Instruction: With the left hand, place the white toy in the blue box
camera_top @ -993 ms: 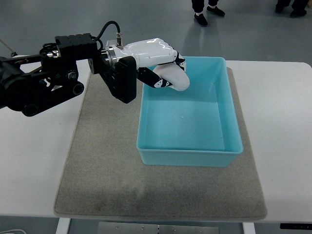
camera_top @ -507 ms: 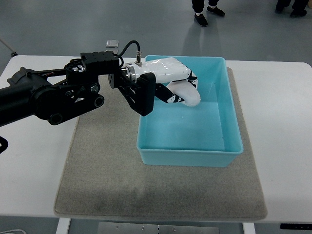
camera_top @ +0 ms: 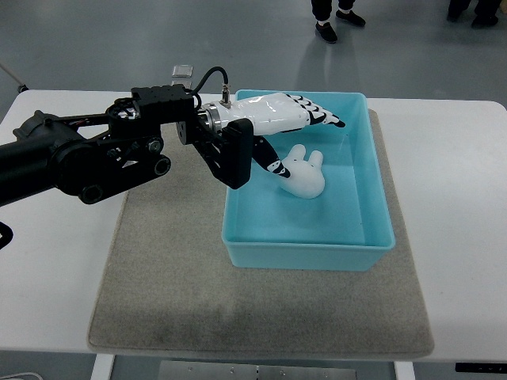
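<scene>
The white toy (camera_top: 303, 172), a rounded shape with two small ears, lies inside the blue box (camera_top: 375, 174) near its middle. My left hand (camera_top: 305, 134) hovers over the box's far left part, just above the toy. Its fingers (camera_top: 321, 116) are stretched out straight towards the right, open and holding nothing. The thumb (camera_top: 274, 165) points down beside the toy. The black left arm (camera_top: 87, 154) comes in from the left edge. The right arm does not show.
The box stands on a grey felt mat (camera_top: 174, 269) on a white table (camera_top: 459, 198). A small clear object (camera_top: 183, 70) lies at the table's far edge. Feet of people (camera_top: 326, 30) stand on the floor beyond the table.
The left hand's fingers have opened and straightened. The white toy has left the hand and dropped onto the box floor. The arm has barely moved in the last half second.
</scene>
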Robot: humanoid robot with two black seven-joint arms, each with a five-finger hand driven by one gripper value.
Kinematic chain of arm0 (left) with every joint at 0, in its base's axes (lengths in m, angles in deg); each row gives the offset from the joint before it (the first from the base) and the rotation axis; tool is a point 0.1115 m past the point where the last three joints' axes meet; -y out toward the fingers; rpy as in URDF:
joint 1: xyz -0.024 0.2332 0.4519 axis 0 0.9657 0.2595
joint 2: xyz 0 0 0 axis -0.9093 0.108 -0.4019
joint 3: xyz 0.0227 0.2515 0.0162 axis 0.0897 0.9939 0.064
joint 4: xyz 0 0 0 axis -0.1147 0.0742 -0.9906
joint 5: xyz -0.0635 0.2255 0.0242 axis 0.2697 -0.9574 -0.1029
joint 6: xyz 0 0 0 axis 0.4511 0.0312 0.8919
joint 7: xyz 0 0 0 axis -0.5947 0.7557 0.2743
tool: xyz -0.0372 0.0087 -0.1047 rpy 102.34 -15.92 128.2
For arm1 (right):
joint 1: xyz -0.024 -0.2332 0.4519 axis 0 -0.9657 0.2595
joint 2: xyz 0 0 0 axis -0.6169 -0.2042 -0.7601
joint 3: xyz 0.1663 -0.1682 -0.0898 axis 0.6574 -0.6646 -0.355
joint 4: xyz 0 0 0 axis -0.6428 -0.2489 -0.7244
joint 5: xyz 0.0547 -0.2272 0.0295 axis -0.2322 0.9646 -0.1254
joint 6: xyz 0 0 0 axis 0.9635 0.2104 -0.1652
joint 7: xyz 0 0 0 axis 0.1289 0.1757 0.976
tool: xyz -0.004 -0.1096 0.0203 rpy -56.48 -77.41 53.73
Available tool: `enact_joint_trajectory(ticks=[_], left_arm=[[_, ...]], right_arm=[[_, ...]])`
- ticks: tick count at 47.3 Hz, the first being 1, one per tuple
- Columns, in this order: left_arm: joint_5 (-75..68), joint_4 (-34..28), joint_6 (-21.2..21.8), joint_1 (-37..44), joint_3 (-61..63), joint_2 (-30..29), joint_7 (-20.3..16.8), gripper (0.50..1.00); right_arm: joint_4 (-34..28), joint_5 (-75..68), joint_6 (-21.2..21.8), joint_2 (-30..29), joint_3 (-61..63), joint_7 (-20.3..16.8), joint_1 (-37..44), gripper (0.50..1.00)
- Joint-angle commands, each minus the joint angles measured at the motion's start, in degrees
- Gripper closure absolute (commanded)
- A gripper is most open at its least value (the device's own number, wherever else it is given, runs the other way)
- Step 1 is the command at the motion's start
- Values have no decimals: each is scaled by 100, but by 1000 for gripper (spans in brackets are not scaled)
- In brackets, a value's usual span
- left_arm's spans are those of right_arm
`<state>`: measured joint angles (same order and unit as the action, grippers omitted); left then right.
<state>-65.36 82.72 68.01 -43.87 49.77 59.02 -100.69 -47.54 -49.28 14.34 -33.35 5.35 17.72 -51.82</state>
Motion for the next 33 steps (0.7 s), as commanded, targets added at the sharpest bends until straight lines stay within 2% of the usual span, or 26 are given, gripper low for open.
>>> enact_joint_trajectory(ticks=[1, 12, 23, 27, 33], left_arm=[[514, 0, -53, -18, -4, -28, -1, 549], [1832, -61, -80, -27, -48, -151, 8, 540], [3186, -606, -79, -62, -92, -169, 8, 534], [3634, -694, -80, -79, -92, -239, 8, 510], [4416, -764, -106, -88, -92, -318, 8, 508]], right_arm=[[0, 0, 0, 0, 0, -4, 0, 564], [0, 0, 0, 0, 0, 5, 0, 564], [0, 0, 0, 0, 9, -4, 0, 564], [0, 0, 0, 0, 0, -4, 0, 564], [0, 0, 0, 0, 0, 5, 0, 564]])
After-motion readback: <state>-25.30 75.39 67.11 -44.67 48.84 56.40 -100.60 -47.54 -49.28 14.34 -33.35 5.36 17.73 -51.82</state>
